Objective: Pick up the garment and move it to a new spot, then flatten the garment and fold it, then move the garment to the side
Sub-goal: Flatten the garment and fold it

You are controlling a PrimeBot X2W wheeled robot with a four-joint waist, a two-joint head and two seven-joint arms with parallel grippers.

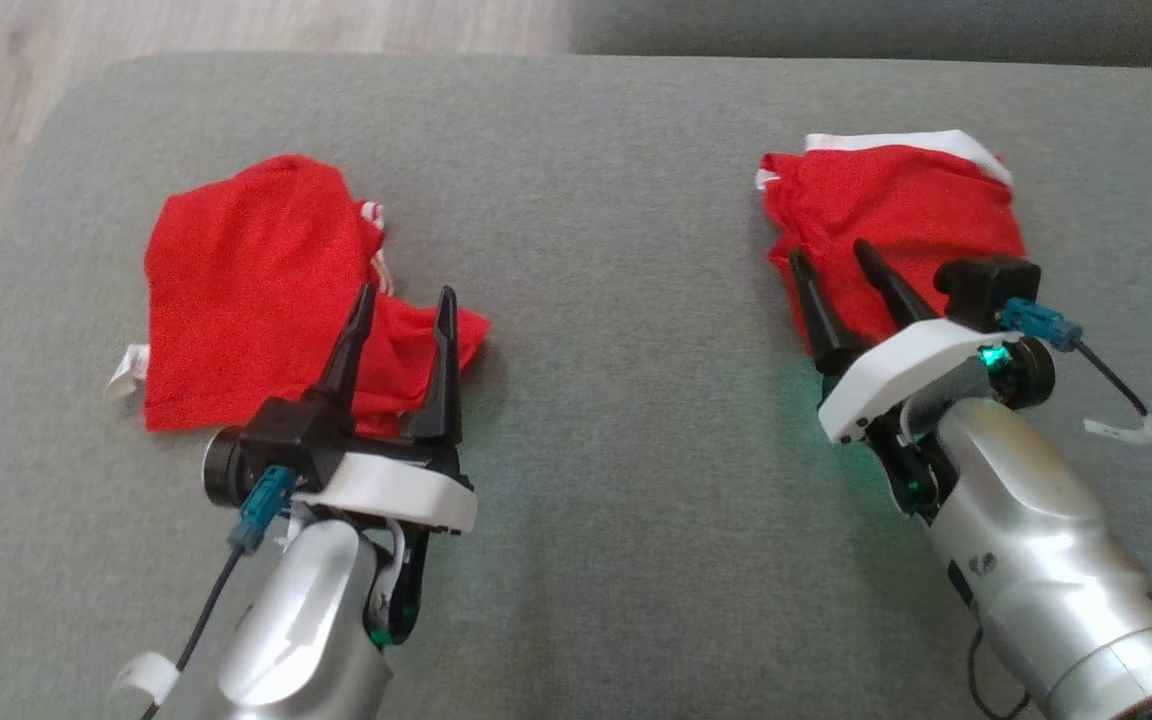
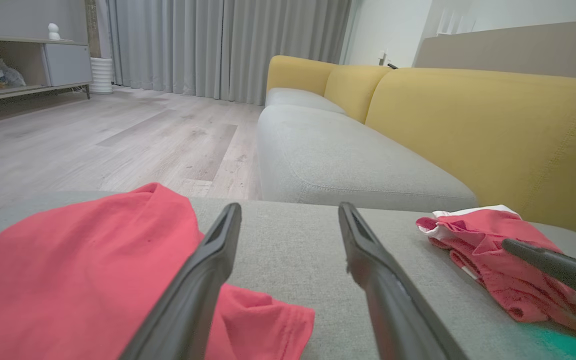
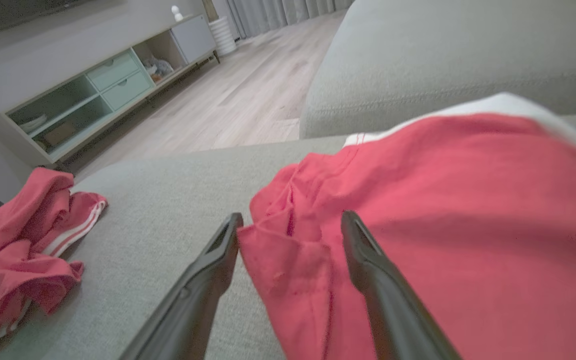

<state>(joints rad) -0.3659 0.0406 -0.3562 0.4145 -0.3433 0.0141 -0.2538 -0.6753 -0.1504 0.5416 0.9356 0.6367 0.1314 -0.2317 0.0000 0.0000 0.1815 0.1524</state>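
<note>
Two red garments lie on the grey cushion (image 1: 616, 300). The left garment (image 1: 246, 290) (image 2: 78, 280) is crumpled, with white stripes and a white tag. My left gripper (image 1: 408, 292) (image 2: 289, 207) hovers open over its right corner, holding nothing. The right garment (image 1: 906, 210) (image 3: 443, 225) has white trim at its far edge. My right gripper (image 1: 828, 250) (image 3: 292, 216) is open at that garment's near left edge, and a fold of the red cloth lies between its spread fingers. The right wrist view also shows the left garment (image 3: 23, 255).
The cushion's rounded far left corner drops to a wooden floor (image 1: 236, 25). A sofa with yellow backs (image 2: 468, 125) stands beyond the cushion. A low cabinet (image 3: 93, 95) lines the wall. A dark cable (image 1: 1136, 410) trails from my right wrist.
</note>
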